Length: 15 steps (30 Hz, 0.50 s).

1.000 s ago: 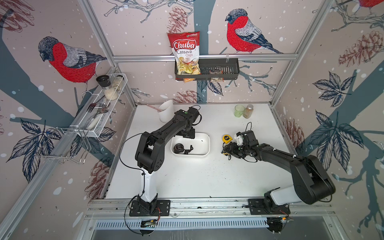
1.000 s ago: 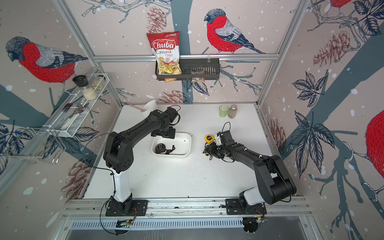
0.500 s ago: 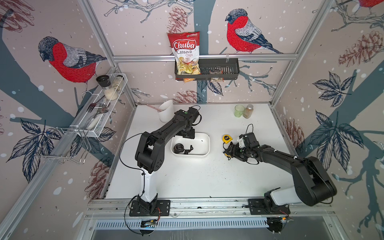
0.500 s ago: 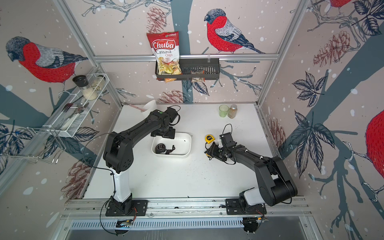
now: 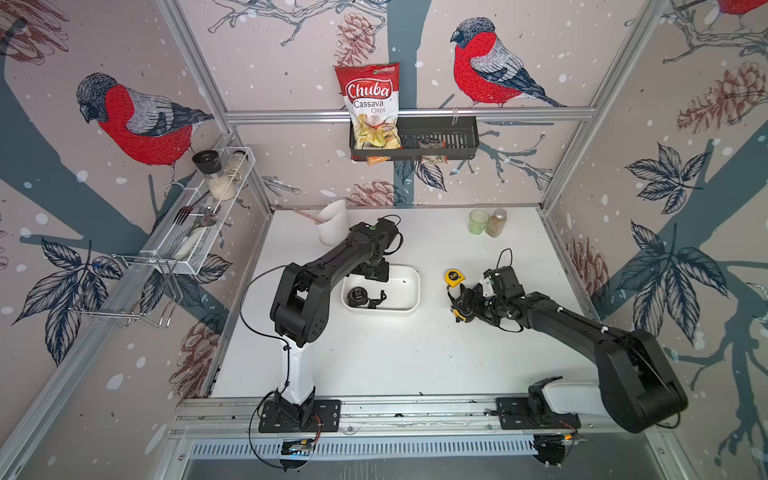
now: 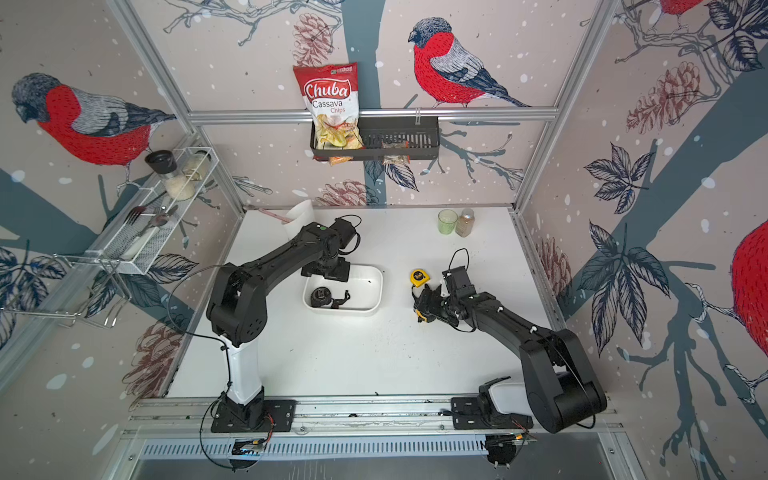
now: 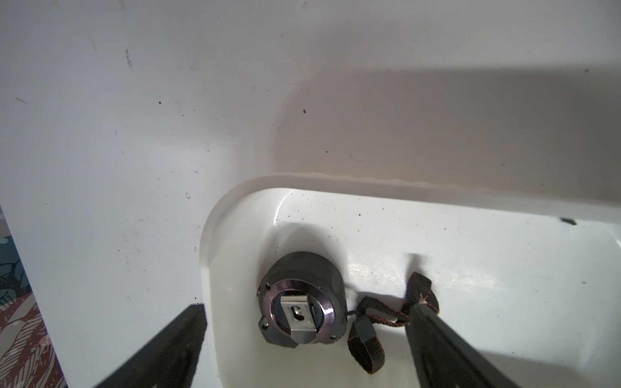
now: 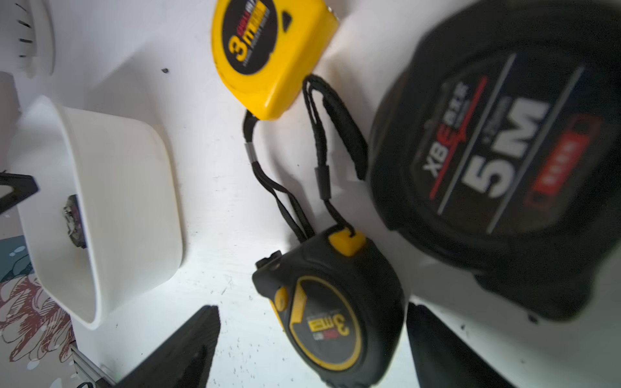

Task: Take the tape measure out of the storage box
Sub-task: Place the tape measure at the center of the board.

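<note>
Tape measure in the box: A round, dark grey tape measure lay on its side in a corner of the storage box. Its metal belt clip faced up inside a polished ring, with small screws around the casing.
Strap: A dark woven strap with reddish edges curled beside the casing on the box floor.
Storage box: A shallow tub of glossy white plastic with rounded corners and plain walls, flecked with dark grit. It stood on the white desk between the two arms in both top views.
Left tool: The fingers stood wide apart over the box corner, one above the desk outside the wall and the other above the strap. They held nothing.
Right tool: The fingers were spread low over the desk. A rubbery black-and-yellow tape measure marked 3m lay between them, with a clear gap on one side, and was not gripped.
Outside the box: A squarish yellow tape measure with a round black label lay on the desk toward the right arm's side, trailing a black cord.
Right wrist view only: A large black tape measure marked 5M, with red lettering, appeared blurred close to the lens. It could not be made out in the top views.
Top views: The yellow tape measure lay apart from the box, just beyond the right tool.
</note>
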### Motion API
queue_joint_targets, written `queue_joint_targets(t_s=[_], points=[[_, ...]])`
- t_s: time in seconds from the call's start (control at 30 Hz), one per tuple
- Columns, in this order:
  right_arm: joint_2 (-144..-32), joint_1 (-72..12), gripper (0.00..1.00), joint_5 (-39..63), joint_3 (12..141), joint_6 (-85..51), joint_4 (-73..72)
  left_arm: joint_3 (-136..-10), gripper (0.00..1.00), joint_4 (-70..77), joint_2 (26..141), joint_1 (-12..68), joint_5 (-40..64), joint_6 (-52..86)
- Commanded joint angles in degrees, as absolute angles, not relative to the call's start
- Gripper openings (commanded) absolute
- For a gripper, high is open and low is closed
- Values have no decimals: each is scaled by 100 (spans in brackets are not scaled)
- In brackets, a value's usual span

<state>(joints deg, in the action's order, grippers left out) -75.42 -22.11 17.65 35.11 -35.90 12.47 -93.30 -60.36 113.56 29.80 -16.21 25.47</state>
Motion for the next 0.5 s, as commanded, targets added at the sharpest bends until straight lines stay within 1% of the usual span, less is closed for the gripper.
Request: queue_joint_targets(t_s=[0.0,0.23,0.47], points=[[-7330,-2214,94,1723,3575,-3586,1328,-9167,97,-5938,11264,3001,-1584,2428],[-6893,-2199,96,1740,3874,-3604,1494,-8844,97,-5719,11257,3029,-1614,2330],[-6985,-2192,96,1742,4218,-3568,1482,-8687,97,-5707,11442,3169,-1532,2434]])
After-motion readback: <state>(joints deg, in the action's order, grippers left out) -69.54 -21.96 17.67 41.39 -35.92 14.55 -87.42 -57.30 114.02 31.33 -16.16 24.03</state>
